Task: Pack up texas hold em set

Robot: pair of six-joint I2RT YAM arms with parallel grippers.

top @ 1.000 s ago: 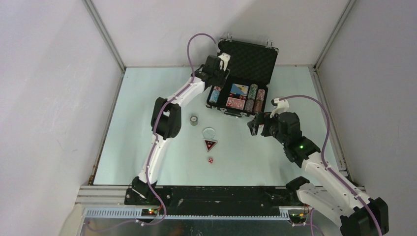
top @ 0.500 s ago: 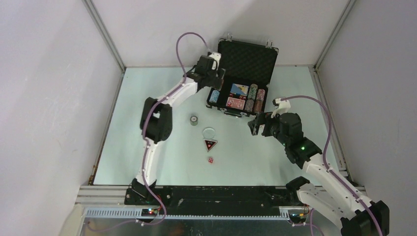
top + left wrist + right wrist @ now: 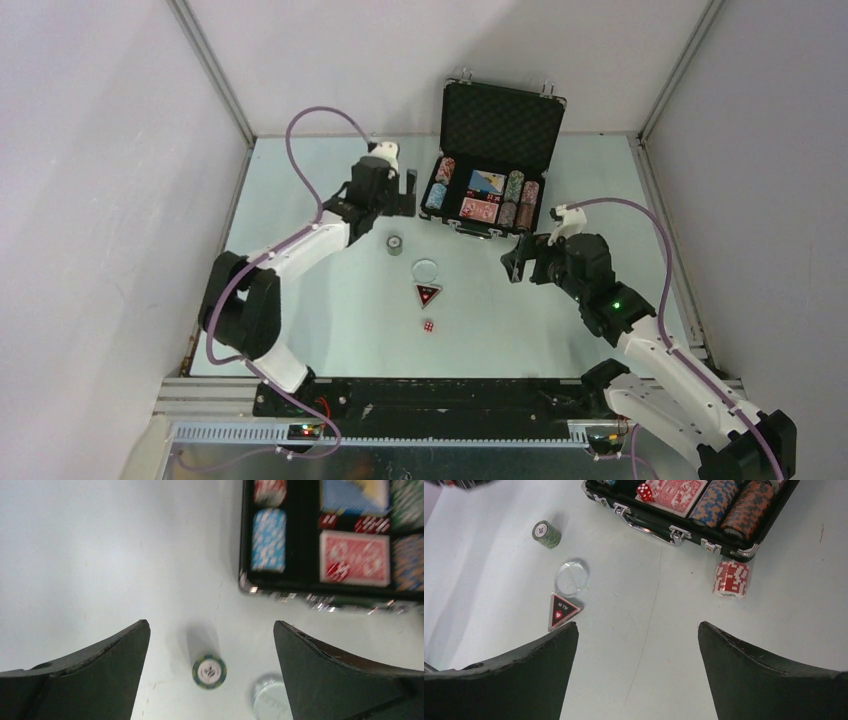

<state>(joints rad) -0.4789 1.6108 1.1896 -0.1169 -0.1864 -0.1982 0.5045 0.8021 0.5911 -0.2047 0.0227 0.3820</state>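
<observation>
On the table [image 3: 100, 555], a green chip stack [image 3: 209, 670] sits near the wide-spread left pincer [image 3: 211, 624].

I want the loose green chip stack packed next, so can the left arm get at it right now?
Probably yes. The left gripper is open, with the green chip stack centred below it. The stack stands alone, apart from the briefcase and the clear disc, so nothing seems to block a descent.

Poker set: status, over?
Left gripper, right gripper open, empty. Case open, partly packed. Green chips, red chips, clear token, triangle token, die loose on table. Nothing blocking.
</observation>
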